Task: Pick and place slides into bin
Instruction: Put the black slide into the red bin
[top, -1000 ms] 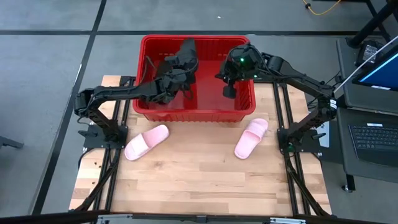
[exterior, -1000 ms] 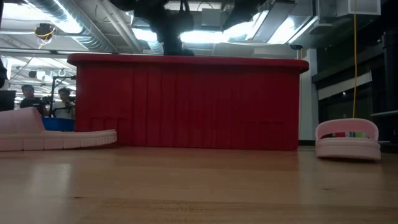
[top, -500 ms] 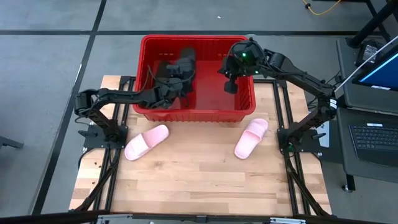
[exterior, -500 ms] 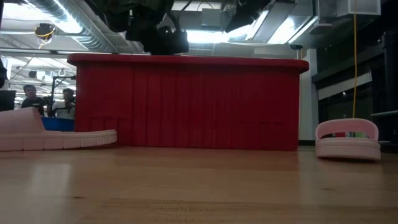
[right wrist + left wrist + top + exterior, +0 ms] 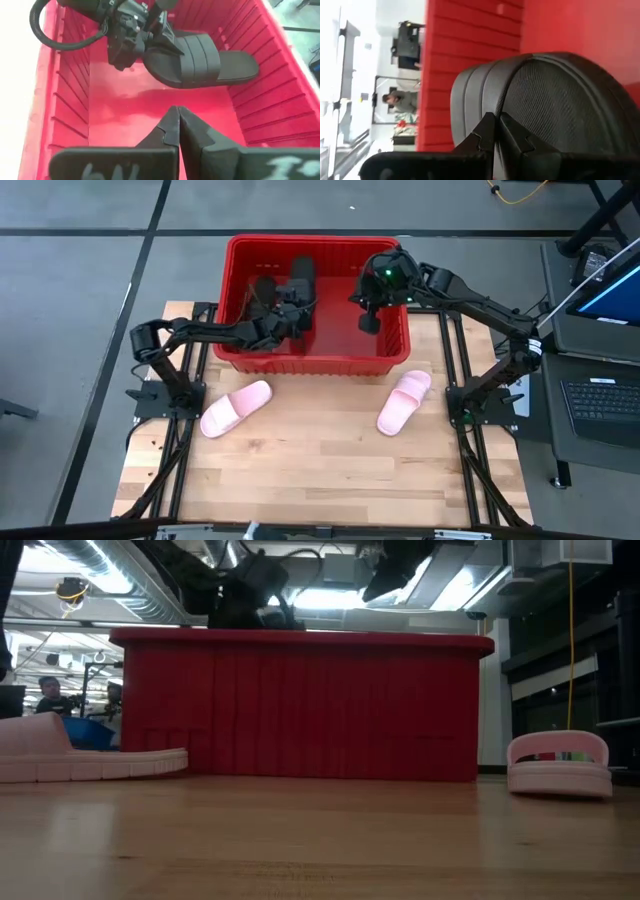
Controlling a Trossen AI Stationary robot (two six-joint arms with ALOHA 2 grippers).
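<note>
Inside the red bin (image 5: 316,362), the left claw (image 5: 292,317) is lowering a black slide (image 5: 197,59), which is pinched in its fingers. Over the bin's right half, the right claw (image 5: 369,320) is hanging clenched and empty. On the table (image 5: 320,470), two pink slides (image 5: 236,407) (image 5: 404,401) are lying before the bin, well apart.

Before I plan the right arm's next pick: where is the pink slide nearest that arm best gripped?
Probably across the wide strap of the right pink slide, coming from above. It lies sole-down on the table, and in the low view its strap arches clear of the footbed, giving the right gripper something to pinch.
</note>
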